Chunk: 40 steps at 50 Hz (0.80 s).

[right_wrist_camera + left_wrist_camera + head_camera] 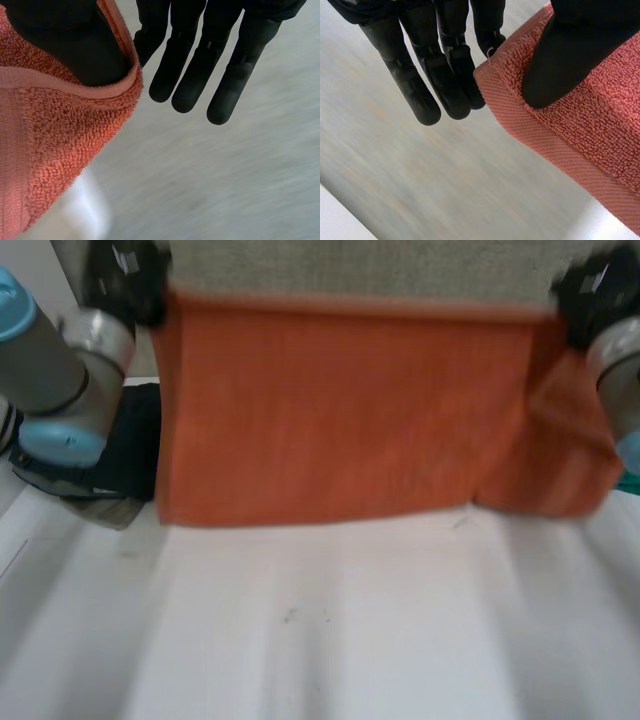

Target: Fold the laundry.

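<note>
An orange terry towel [340,410] hangs spread wide above the white table [320,630]. My left hand [130,278] holds its upper left corner and my right hand [597,290] its upper right corner. In the left wrist view the thumb [560,60] presses the towel's hemmed corner [600,130] against a finger behind it, while the other fingers [427,85] hang straight beside the cloth. The right wrist view shows the same: the thumb [75,40] clamps the towel corner [55,135], with straight fingers [225,75] next to it. The towel's right side hangs folded and lower.
A dark cloth [135,445] lies on the table behind my left arm [60,370]. Something teal [630,482] peeks out at the far right beside the towel. A grey-beige band [360,265] runs above the towel's top edge.
</note>
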{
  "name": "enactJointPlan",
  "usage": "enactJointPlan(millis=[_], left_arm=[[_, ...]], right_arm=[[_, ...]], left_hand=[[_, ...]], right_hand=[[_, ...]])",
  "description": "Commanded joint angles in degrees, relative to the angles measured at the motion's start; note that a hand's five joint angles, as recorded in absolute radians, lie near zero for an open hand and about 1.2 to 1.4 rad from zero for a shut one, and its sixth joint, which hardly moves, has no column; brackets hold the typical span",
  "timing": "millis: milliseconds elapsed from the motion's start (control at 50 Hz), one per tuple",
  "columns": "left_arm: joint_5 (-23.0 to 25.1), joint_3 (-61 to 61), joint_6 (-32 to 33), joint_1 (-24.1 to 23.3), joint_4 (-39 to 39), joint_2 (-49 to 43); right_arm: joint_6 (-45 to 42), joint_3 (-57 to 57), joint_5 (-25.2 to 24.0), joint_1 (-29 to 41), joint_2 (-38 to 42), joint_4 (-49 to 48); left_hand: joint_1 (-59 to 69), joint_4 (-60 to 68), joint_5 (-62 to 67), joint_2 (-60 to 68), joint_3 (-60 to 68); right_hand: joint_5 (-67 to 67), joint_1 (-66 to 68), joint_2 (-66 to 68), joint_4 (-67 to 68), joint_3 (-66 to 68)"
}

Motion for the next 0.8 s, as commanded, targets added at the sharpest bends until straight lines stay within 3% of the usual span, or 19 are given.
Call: enactJointPlan(millis=[20, 120, 340, 520, 580, 680, 740, 800], left_arm=[[-2.7, -0.1, -5.7, 0.3, 24.5, 2.8], [-3.3, -5.0, -6.1, 0.3, 21.3, 5.1], [-2.7, -31.8, -7.6, 0.9, 16.3, 7.9], [-1.2, -46.0, -7.7, 2.2, 16.4, 12.2], [-0.9, -47.4, -7.7, 2.4, 16.7, 14.3], [-0.9, -48.0, -7.8, 3.1, 16.5, 16.6], [-1.0, -48.2, -7.8, 3.2, 16.3, 17.1], [-1.1, -48.5, -7.8, 3.2, 16.3, 17.6]], right_arm=[[5.1, 3.4, -0.5, 0.2, -3.5, -25.7], [5.4, 5.7, -2.3, 0.2, -3.2, -23.1], [7.1, 17.4, -10.5, -0.9, -0.6, -6.0], [17.3, 21.2, -12.1, -4.1, 7.2, 6.4], [25.5, 21.0, -11.7, -6.1, 7.8, 7.0], [35.5, 19.7, -11.5, -8.6, 9.1, 8.4], [36.5, 19.0, -11.5, -9.5, 9.5, 11.3], [36.4, 18.6, -11.5, -10.3, 9.9, 13.5]], left_hand=[[13.5, 11.2, 13.9, 11.4, 11.6], [13.5, 11.2, 13.9, 11.4, 11.6], [13.5, 11.2, 13.9, 11.4, 11.6], [13.5, 11.2, 13.9, 11.4, 11.6], [13.5, 11.2, 13.9, 11.4, 11.6], [13.5, 11.2, 13.9, 11.4, 11.6], [13.5, 11.2, 13.9, 11.4, 11.6], [13.5, 11.2, 13.9, 11.4, 11.6]], right_hand=[[11.9, 15.8, 12.1, 11.2, 11.7], [11.9, 15.8, 12.1, 11.2, 11.7], [11.9, 15.8, 12.1, 11.2, 11.7], [11.8, 15.7, 12.0, 11.1, 11.6], [3.6, 7.5, 3.8, 2.8, 3.3], [-25.1, -21.2, -25.0, -25.9, -25.4], [-33.2, -29.3, -33.1, -34.0, -33.5], [-32.8, -28.9, -32.6, -33.5, -33.0]])
